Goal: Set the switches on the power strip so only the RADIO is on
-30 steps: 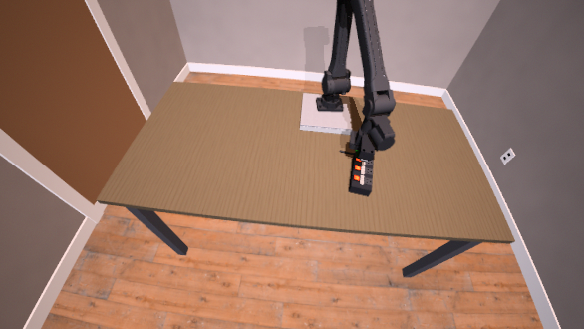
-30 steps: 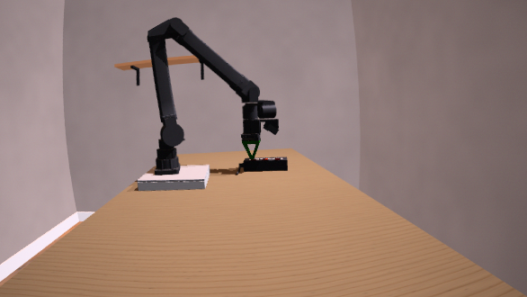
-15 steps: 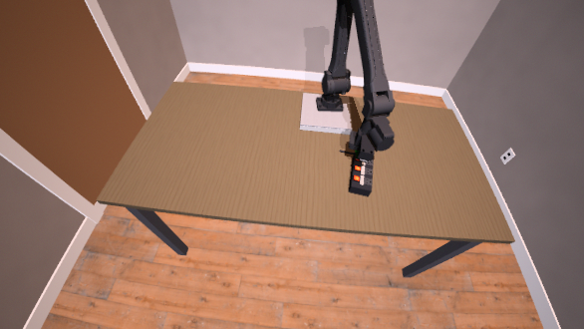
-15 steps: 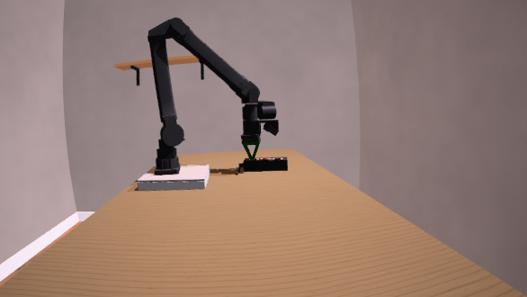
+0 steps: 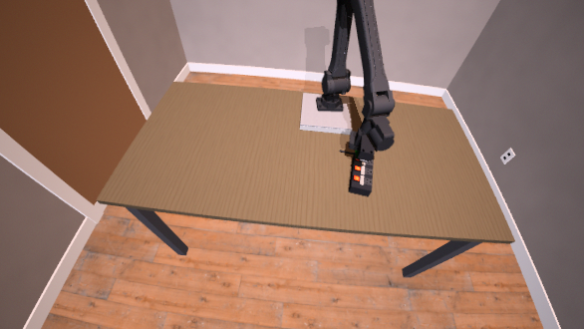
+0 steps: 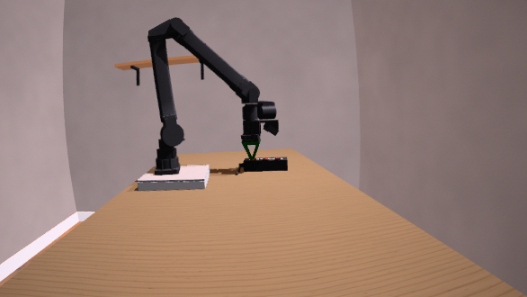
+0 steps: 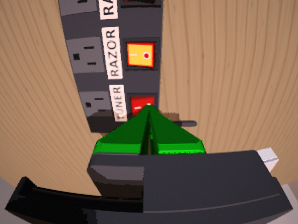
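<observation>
With the 2 fingers point(image 5: 357, 159) point(image 6: 252, 158) together on nothing, their tips stand at the dark red TUNER switch point(image 5: 357, 161) point(image 7: 142, 102), though contact is hard to tell. From them the power strip point(image 5: 361, 190) point(image 6: 270, 166) point(image 7: 141, 80) runs lengthwise toward the surface's point(image 5: 249, 164) point(image 6: 270, 225) point(image 7: 225, 75) long edge opposite the arm's base, so the lit RAZOR switch point(image 5: 357, 168) point(image 6: 265, 158) point(image 7: 140, 55) lies 1 place farther that way, probably calling for a lift, then a short shift along the axis.

The arm point(image 5: 376, 65) point(image 6: 211, 58) is black with rounded joints; its hand point(image 5: 357, 153) point(image 6: 252, 158) point(image 7: 149, 110) has green triangular fingers.
</observation>
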{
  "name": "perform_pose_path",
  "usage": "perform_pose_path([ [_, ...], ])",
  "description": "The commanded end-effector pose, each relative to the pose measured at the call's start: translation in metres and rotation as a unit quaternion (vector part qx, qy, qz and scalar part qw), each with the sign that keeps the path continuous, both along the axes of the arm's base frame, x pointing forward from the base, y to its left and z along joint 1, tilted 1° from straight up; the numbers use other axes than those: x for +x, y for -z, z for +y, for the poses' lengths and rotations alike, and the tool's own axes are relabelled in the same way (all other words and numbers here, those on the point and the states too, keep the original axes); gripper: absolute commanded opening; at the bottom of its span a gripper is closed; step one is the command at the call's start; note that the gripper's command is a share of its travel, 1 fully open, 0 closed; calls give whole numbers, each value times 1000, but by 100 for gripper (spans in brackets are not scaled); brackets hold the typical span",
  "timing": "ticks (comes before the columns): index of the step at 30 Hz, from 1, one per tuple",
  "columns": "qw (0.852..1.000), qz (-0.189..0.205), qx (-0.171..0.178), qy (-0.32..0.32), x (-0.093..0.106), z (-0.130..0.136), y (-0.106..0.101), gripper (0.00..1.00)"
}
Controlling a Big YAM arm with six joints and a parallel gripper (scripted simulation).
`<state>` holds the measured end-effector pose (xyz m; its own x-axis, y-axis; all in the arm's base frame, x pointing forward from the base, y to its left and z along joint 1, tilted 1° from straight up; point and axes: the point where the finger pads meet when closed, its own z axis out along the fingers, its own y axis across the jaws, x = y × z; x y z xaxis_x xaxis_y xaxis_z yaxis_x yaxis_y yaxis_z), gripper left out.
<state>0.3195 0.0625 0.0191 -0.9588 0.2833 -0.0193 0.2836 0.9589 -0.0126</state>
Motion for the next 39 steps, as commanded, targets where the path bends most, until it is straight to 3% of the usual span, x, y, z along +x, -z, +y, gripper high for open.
perform_pose_path([
  [1, 1000, -6, 1, 0, 6, 2, 5, 0],
  [5, 1000, -13, 3, 0, 13, 4, -1, 0],
  [8, 999, -33, 7, 0, 25, 7, -27, 0],
  [10, 999, -33, 7, 0, 25, 7, -27, 0],
  [11, 1000, -21, 4, 0, 14, 4, -21, 0],
  [12, 999, -33, 7, 0, 25, 7, -32, 0],
  [21, 999, -35, 8, 0, 24, 8, -61, 0],
  [23, 1000, -14, 3, 0, 10, 5, -50, 0],
  [27, 1000, -11, 2, 0, 14, 6, -50, 0],
  [28, 1000, -29, 6, 0, 18, 7, -60, 0],
  [39, 1000, -19, 4, 0, 16, 7, -53, 0],
])
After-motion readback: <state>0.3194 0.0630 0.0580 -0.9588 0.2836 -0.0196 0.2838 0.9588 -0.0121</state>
